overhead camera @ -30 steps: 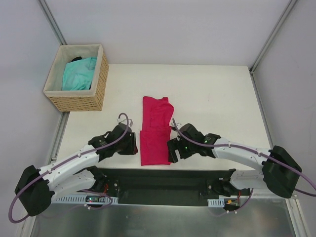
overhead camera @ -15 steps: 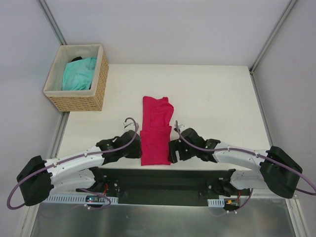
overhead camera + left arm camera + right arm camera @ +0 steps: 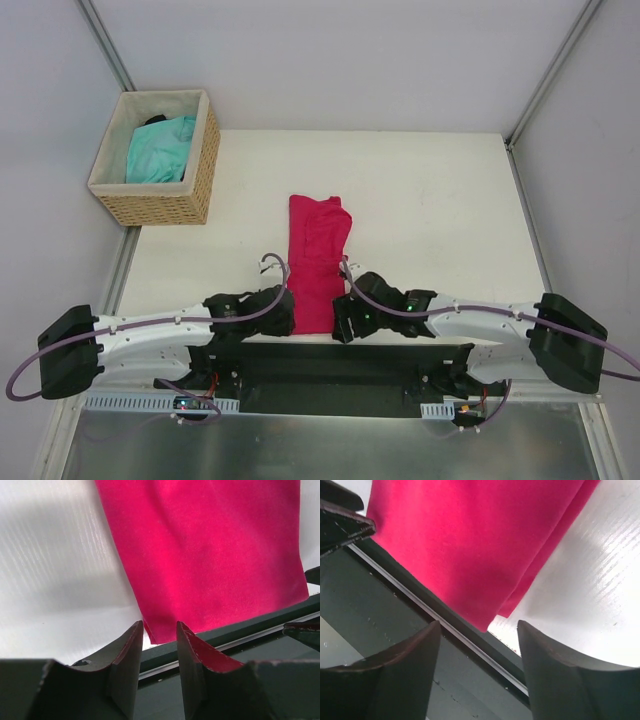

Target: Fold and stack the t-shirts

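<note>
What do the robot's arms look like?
The left arm and the right arm are white tubes joined by chunky black joints. A purple cable loops along each one. The left gripper and the right gripper have dark, wedge-shaped fingers.

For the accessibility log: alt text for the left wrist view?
A crimson-pink fabric t-shirt lies flat on the white table, its near corner at the table's edge, facing the gap between the parted fingers of the left gripper.
</note>
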Motion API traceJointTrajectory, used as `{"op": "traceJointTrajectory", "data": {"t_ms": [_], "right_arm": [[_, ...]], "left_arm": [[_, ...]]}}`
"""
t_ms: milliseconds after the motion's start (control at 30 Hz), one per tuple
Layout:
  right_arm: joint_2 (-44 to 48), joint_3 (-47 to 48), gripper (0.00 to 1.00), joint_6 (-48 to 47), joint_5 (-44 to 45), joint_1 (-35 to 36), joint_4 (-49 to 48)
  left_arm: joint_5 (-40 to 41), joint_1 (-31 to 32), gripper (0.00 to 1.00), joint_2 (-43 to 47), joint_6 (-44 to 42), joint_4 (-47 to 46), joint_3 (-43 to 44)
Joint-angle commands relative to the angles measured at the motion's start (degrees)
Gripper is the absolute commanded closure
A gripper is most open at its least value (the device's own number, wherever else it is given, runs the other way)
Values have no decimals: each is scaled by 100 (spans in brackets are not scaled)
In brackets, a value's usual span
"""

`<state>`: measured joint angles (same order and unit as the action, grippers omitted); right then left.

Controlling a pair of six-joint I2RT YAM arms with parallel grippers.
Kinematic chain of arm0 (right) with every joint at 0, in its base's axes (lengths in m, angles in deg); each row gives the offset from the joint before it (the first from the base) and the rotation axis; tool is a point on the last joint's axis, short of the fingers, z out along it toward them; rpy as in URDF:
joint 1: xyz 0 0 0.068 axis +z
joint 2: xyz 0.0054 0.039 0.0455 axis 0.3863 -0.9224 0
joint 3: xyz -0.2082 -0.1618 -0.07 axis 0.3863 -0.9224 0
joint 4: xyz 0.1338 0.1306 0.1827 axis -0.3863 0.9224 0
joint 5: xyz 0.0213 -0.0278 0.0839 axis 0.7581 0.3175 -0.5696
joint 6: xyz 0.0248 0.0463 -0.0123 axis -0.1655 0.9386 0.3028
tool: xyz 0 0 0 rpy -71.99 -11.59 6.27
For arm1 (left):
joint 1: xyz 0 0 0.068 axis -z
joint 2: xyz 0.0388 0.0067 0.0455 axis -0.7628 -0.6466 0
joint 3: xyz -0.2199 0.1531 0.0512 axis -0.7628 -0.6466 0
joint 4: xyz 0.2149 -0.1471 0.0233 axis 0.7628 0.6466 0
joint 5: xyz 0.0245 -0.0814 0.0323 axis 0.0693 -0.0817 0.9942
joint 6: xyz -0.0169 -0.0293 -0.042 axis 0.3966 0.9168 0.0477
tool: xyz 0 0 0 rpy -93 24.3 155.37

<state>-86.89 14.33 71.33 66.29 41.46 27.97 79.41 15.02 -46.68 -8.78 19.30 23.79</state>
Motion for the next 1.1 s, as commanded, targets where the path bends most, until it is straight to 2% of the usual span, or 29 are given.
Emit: {"op": "traceJointTrajectory", "data": {"t_ms": [0, 433, 600, 1067], "right_arm": [[-91, 196, 37, 92, 357, 68, -88], [-425, 459, 53, -242, 657, 121, 219], [-540, 582, 57, -303, 648, 112, 219], [-584, 600, 67, -338, 578, 112, 228]], "left_arm": [[505, 206, 68, -5, 329, 251, 2], [1024, 330, 66, -119, 347, 348, 89], [1025, 330, 67, -480, 259, 348, 257], [1174, 330, 67, -612, 242, 305, 371]]}}
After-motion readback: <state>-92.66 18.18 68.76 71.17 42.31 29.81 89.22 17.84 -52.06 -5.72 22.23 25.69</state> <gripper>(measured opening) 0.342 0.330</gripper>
